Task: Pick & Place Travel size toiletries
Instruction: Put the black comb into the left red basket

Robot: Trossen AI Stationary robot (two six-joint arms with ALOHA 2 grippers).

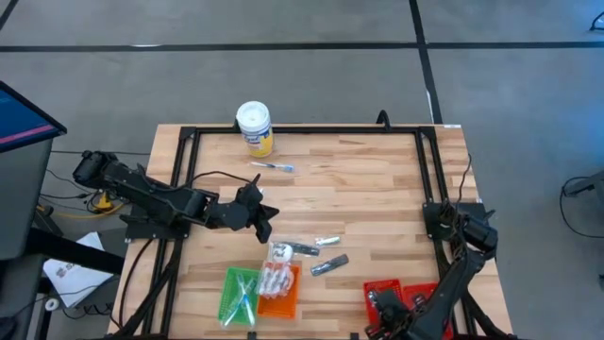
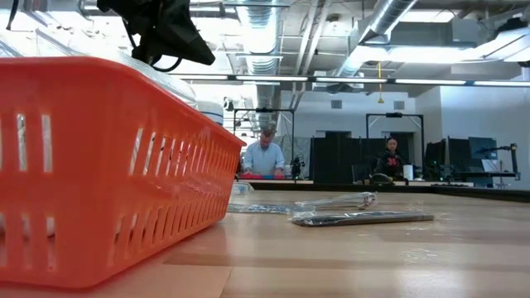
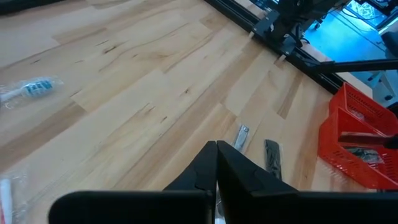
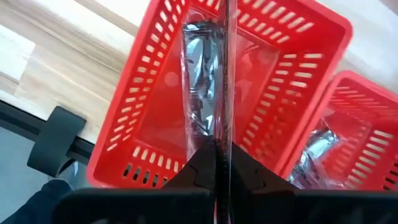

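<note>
Travel size toiletries lie on the wooden table: a white packet, two dark grey tubes and a silvery piece. A blue-tinted stick lies farther back. My left gripper hangs shut and empty just left of that cluster; its wrist view shows its fingers closed above the wood. My right gripper points down over the left red tray, shut on a thin clear-wrapped toiletry. My right gripper pinches a thin clear-wrapped toiletry partway along between its two fingers, from above, pointing down. The piece lies across the fingertips, out over the red tray, seen nearly edge-on. Whether it touches the tray I cannot tell.
A green tray and an orange tray hold sticks and packets at the near edge. A second red tray holds a silvery packet. A white-lidded tub stands at the far edge. People sit in the room beyond.
</note>
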